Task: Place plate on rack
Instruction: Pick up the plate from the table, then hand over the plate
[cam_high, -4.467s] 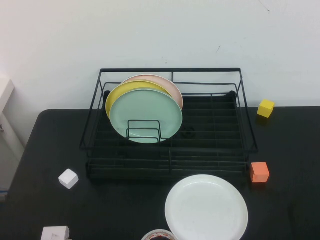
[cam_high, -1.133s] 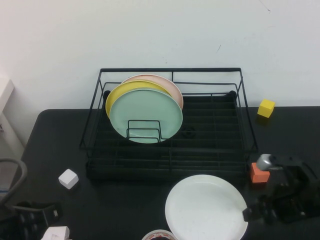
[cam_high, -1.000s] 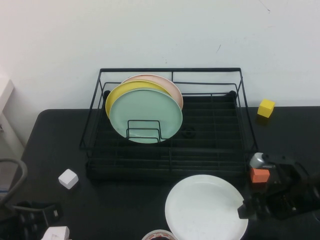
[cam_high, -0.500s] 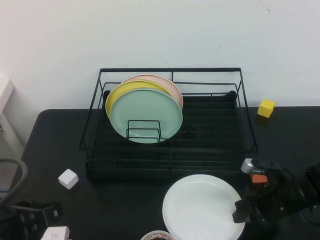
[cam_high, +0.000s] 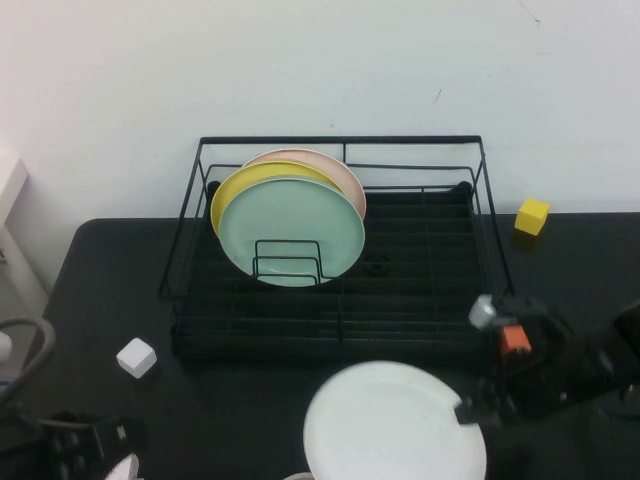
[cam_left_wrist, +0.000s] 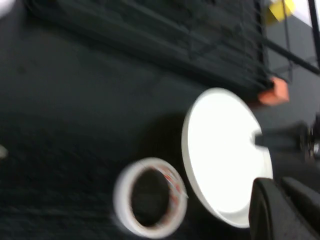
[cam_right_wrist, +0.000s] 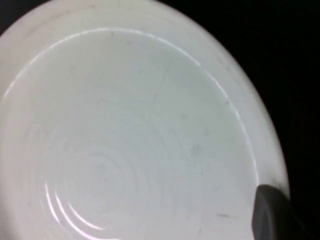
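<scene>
At the near edge of the black bench (cam_high: 250, 400), just in front of the rack (cam_high: 340, 240), the white plate (cam_high: 395, 425) is tilted, its near rim cut off by the high view's lower border. The right gripper (cam_high: 478, 410) is at the plate's right rim with a dark fingertip over its edge; how far its fingers are open I cannot tell. An orange cube (cam_high: 515, 339) sits behind that arm, near the rack's right front corner, and a yellow cube (cam_high: 532, 216) lies farther back on the right. Inside the rack's left half a mint green plate (cam_high: 292, 230), a yellow plate (cam_high: 240, 190) and a pink plate (cam_high: 335, 168) stand upright, one behind another. A white cube (cam_high: 137, 357) rests left of the rack. The left gripper (cam_high: 85, 445) sits low at the near left corner, its fingers' state unclear. A tape roll (cam_left_wrist: 150, 197) lies beside the white plate.
</scene>
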